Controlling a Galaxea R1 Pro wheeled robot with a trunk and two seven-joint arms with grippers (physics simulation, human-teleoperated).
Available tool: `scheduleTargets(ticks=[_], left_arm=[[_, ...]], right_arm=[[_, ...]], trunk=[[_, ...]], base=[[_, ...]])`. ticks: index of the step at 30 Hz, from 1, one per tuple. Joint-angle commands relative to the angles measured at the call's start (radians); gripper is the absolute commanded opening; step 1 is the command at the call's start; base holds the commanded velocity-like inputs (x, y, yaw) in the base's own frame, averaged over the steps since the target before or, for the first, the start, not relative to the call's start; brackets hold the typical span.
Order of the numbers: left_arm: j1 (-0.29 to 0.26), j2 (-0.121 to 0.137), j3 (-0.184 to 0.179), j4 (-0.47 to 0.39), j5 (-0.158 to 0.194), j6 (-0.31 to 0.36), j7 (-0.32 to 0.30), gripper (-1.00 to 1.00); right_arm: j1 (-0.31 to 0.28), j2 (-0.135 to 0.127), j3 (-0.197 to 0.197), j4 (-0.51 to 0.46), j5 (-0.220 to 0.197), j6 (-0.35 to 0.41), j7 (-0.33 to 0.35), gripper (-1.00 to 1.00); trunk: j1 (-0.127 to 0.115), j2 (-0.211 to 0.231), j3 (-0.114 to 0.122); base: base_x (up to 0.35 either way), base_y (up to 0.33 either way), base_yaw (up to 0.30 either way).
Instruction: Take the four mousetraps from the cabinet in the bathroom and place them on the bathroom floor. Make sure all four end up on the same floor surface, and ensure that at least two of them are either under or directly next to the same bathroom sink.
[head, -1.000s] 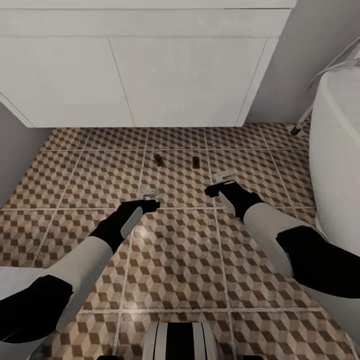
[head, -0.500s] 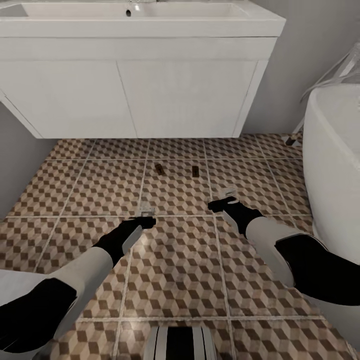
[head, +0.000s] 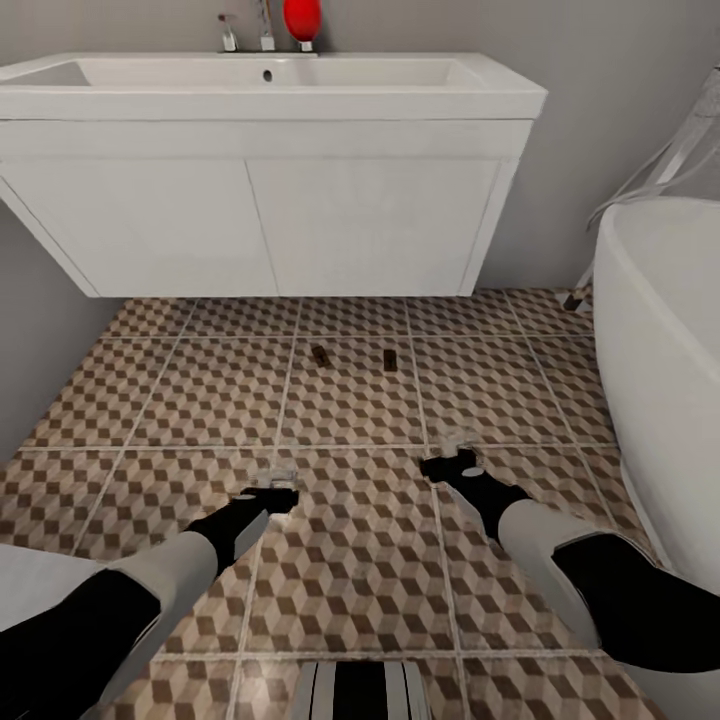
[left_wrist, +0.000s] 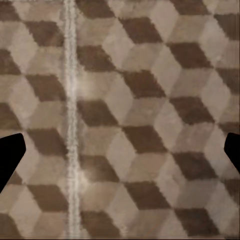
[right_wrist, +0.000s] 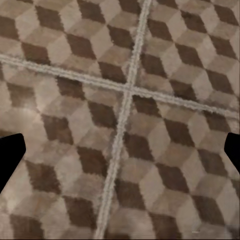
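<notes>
Two mousetraps, tiny and brown, lie on the patterned bathroom floor (head: 190, 385) just in front of the sink unit: one mousetrap (head: 320, 355) at the left, the other (head: 390, 360) a hand's width to its right. The white sink (head: 270, 85) tops a white wall-hung unit above them. My left gripper (head: 272, 487) and right gripper (head: 455, 458) hover low over the tiles, well short of the traps. Both are open and empty: in the wrist views the left gripper (left_wrist: 120, 155) and right gripper (right_wrist: 120, 155) frame only bare tile. The orange-brown cabinet is out of view.
A white bathtub (head: 660, 330) bulges in at the right, close to my right arm. A red object (head: 302, 18) and a tap (head: 265, 25) stand at the sink's back edge. Grey walls close in on the left and behind the tub.
The head view has risen and drawn back, bringing the sink top into sight. Both grippers have pulled away from the two traps, which lie where they were.
</notes>
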Motion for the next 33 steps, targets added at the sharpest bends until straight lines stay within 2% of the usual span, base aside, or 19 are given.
scheduleTargets(ticks=[1,6,14,23,24,28,33], left_arm=[[0.009,0.003,-0.009,0.021,0.008,-0.004,-0.012,1.0],[0.043,0.018,-0.01,0.047,0.008,-0.025,-0.032,1.0],[0.131,0.044,-0.01,0.057,0.007,-0.042,-0.041,1.0],[0.204,0.057,-0.01,0.059,0.007,-0.074,-0.042,1.0],[0.229,0.059,-0.011,0.059,0.006,-0.085,-0.042,1.0],[0.268,0.062,-0.011,0.059,0.006,-0.098,-0.042,1.0],[0.302,0.069,-0.011,0.066,0.005,-0.156,-0.041,1.0]], right_arm=[[0.024,-0.004,0.007,0.001,-0.003,-0.017,-0.003,1.0],[0.082,-0.011,0.007,0.0,-0.003,-0.066,-0.003,1.0],[0.186,-0.034,0.007,0.0,-0.005,-0.164,-0.003,1.0],[0.257,-0.05,0.007,0.0,-0.006,-0.237,-0.002,1.0],[0.278,-0.055,0.007,0.0,-0.007,-0.263,-0.002,1.0],[0.307,-0.06,0.007,0.001,-0.007,-0.303,-0.002,1.0],[0.35,-0.062,0.007,0.001,-0.008,-0.342,-0.002,1.0]], trunk=[[-0.001,0.0,0.004],[-0.003,0.001,0.023],[-0.007,0.003,0.054],[-0.011,0.005,0.089],[-0.011,0.005,0.093],[-0.013,0.006,0.108],[-0.032,0.041,0.124]], base=[[0.0,0.0,0.0],[0.0,0.0,0.0],[0.0,0.0,0.0],[0.0,0.0,0.0],[0.0,0.0,0.0],[0.0,0.0,0.0],[0.0,0.0,0.0]])
